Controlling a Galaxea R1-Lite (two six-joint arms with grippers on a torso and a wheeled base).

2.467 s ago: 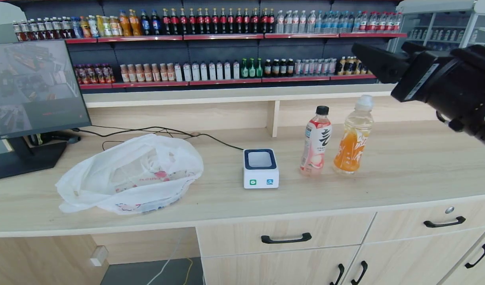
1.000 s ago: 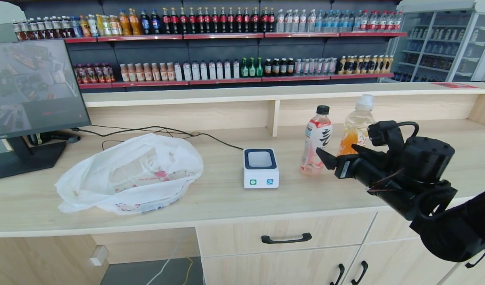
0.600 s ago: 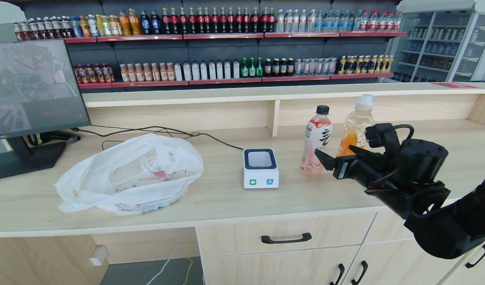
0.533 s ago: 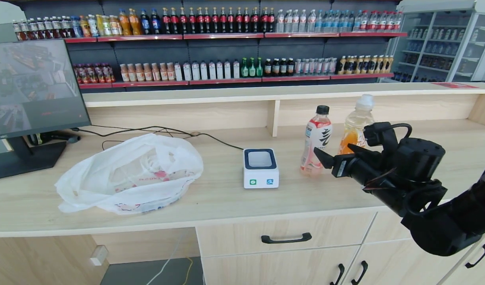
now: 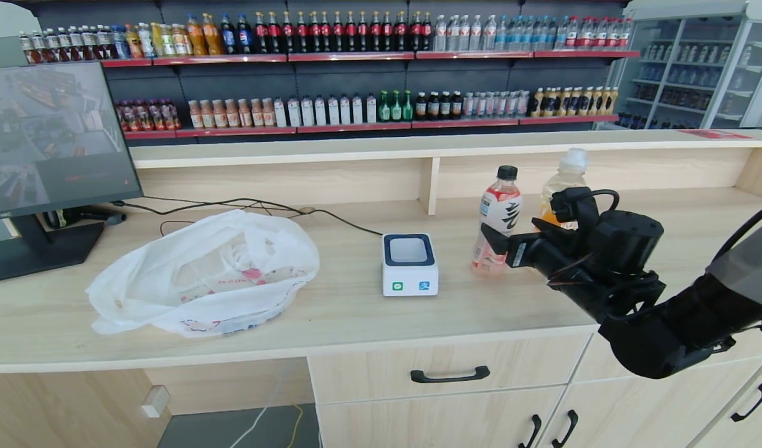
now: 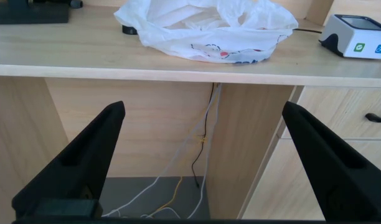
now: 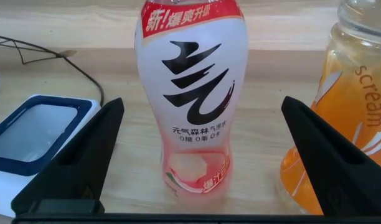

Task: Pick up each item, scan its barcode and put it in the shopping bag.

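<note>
Counter (image 5: 356, 317): we see pale wood, drawers (image 5: 449, 373) beneath.
Shelves (image 5: 356, 58): behind counter, stocked with bottles (image 5: 350, 31).
Glass fridge (image 5: 686, 68): behind counter, right.

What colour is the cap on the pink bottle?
Black. The cap shows best in the head view.

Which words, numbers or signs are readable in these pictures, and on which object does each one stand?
"新!爆爽升级": red band at the top of the label on the pink bottle.
"0糖 0脂 0卡": same label, lower down.
"scream": running up the orange bottle.
Two small icons, no words: front of the scanner.
Print on the shopping bag and the shelf bottles: too small or blurred to read.
</note>
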